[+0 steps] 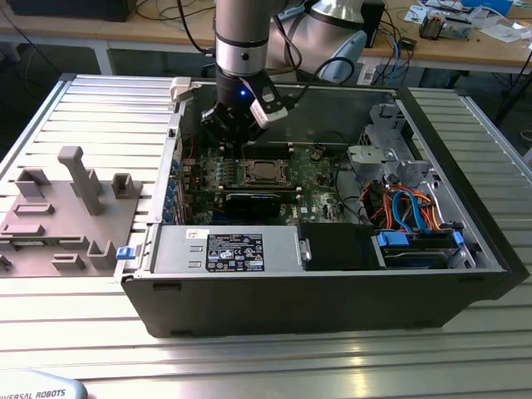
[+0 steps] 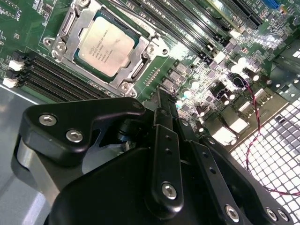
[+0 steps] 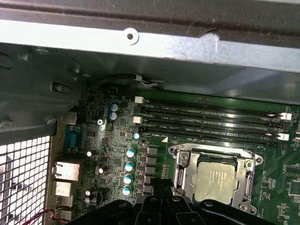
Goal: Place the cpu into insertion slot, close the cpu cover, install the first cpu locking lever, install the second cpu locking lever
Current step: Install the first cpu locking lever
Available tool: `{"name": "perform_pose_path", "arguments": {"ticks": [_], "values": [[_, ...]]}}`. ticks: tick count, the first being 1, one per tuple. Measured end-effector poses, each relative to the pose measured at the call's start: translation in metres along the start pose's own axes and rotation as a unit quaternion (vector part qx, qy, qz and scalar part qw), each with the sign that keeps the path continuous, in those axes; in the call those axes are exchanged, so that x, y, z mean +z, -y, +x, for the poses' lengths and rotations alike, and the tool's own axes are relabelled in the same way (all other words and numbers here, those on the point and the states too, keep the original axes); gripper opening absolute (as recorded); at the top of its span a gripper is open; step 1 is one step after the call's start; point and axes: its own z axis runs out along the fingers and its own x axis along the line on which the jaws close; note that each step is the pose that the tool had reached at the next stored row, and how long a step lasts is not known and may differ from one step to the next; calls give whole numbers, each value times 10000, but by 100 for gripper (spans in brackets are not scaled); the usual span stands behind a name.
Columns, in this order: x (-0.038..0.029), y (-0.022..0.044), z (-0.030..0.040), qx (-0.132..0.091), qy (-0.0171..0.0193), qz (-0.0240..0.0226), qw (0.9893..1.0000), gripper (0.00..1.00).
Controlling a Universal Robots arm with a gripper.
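A: Dull silver, flat and square: the cpu (image 2: 107,44) lies seated in the insertion slot (image 2: 125,80) on the green motherboard (image 2: 28,18).

B: And the thin silvery frame plate?

A: The cpu cover (image 2: 68,33) is down around the chip, whose top shows through the square cut-out. Both wrist views show it so; in the first wrist view the cpu (image 3: 214,181) sits inside the cover (image 3: 182,165).

B: The claw?

A: In the second wrist view the black gripper (image 2: 161,110) hangs just above the board, near the slot. Its slim fingers (image 2: 165,140) lie pressed together with nothing between them. In the exterior view the gripper (image 1: 235,137) hangs inside the dark open computer case (image 1: 332,299), which rests on a ribbed metal table (image 1: 83,332).
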Motion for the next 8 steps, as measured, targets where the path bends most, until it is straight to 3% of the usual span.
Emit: {"name": "perform_pose_path", "arguments": {"ticks": [8], "values": [[-75,-4,17,0,12,-28,10000,11]]}}
